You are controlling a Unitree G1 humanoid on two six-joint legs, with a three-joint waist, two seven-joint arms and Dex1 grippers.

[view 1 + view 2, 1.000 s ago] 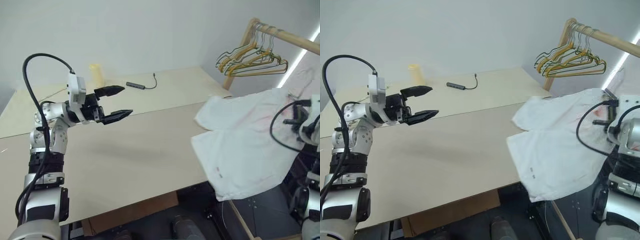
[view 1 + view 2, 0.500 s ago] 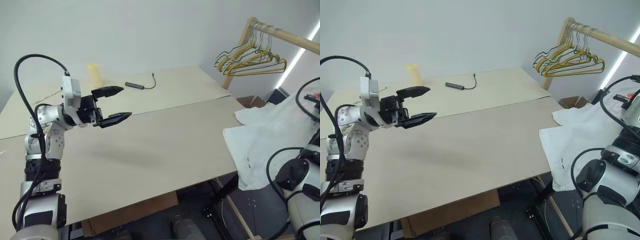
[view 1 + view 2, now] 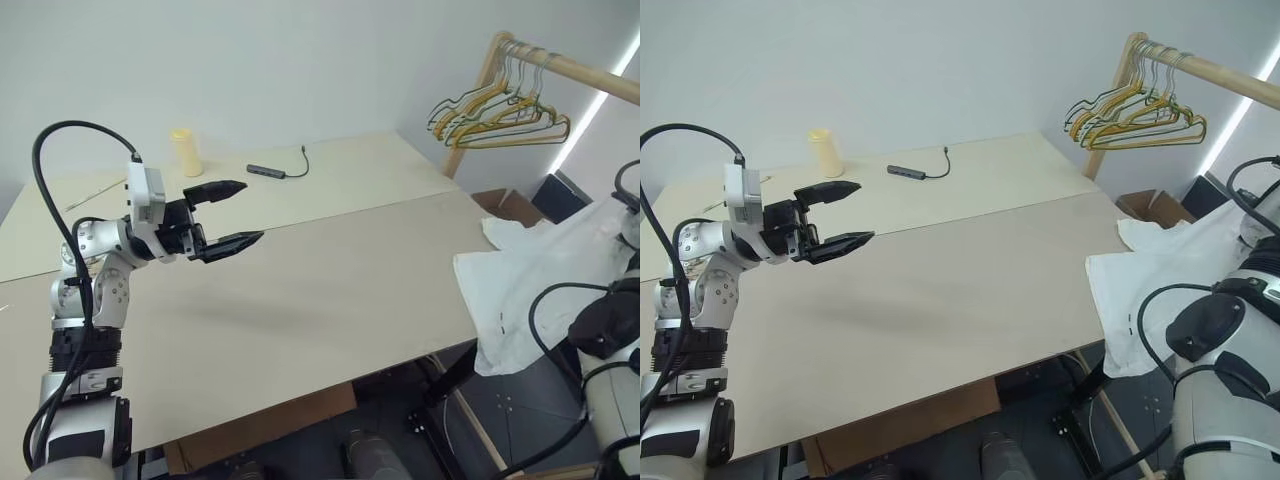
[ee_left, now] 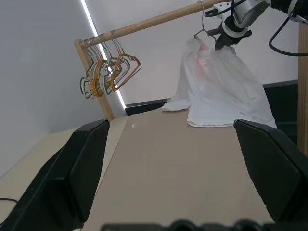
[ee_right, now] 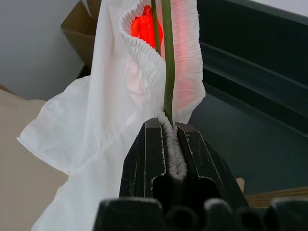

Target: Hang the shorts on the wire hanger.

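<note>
Now R gripper [image 5: 168,137] pinching shorts [image 3: 540,280] waistband w/ wire hanger [image 5: 167,62], off table's [image 3: 330,290] right edge; L gripper [image 3: 232,213] spread wide, empty, over table's left.

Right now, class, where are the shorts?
In the eye views the shorts hang off the table's right end, pinched at the waistband by the right hand, below the wooden rail.

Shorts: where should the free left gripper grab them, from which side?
Grip the shorts at the hem corner lying on the table edge, probably coming level from the table side. The right gripper already pinches the gathered waistband with the wire hanger.
</note>
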